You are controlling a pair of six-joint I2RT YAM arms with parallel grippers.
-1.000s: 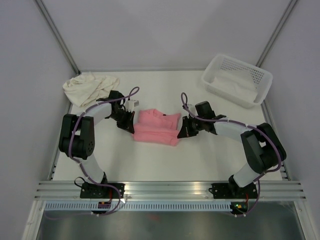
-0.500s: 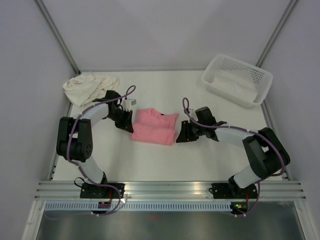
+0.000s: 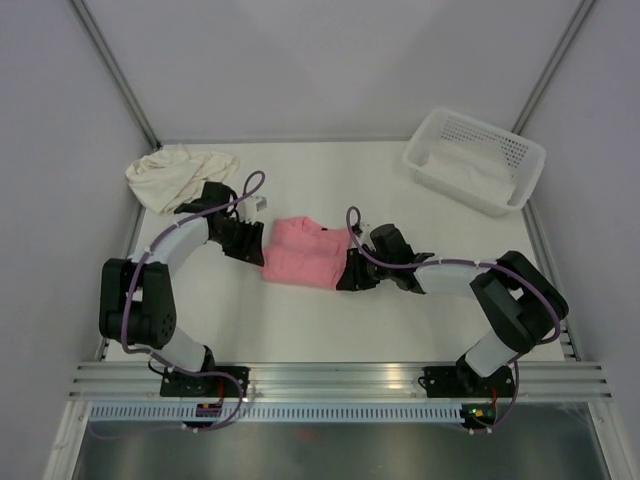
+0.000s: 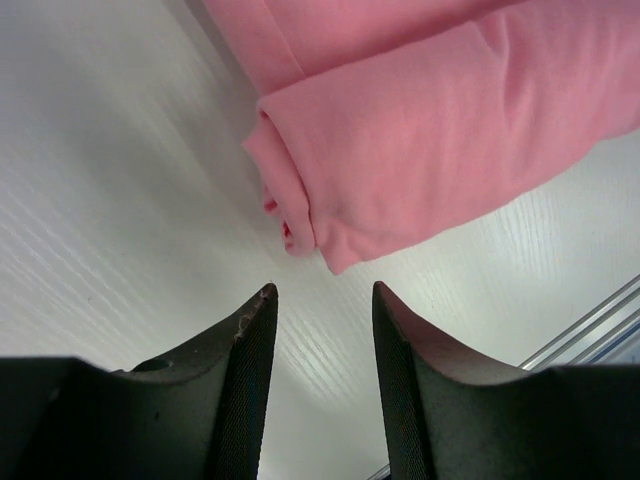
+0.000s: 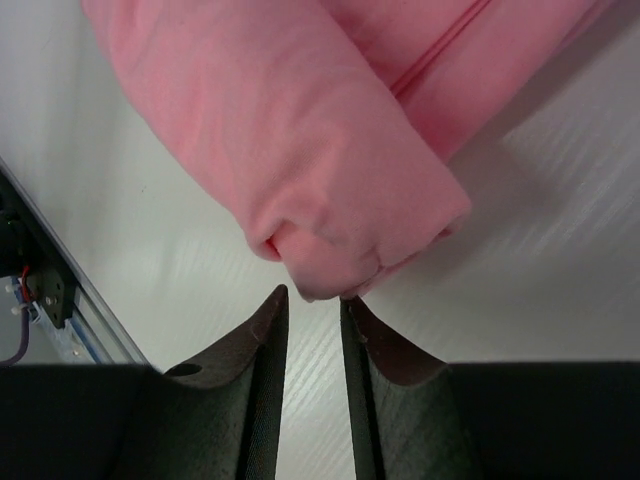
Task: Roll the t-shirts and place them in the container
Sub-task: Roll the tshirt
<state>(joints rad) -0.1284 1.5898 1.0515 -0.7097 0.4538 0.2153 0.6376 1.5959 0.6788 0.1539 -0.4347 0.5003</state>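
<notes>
While left tool (image 4: 322, 290) gapes, pink t-shirt (image 4: 450, 130) lies part-rolled

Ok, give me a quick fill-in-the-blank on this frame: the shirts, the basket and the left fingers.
1. The partly rolled t-shirt between the left gripper and the right gripper is ____ in colour.
2. The cream t-shirt lies crumpled at the far ____ corner of the table.
3. The white basket stands at the far ____ corner.
4. The left gripper's fingers stand ____, with no cloth between them.

Missing words: pink; left; right; open.
</notes>
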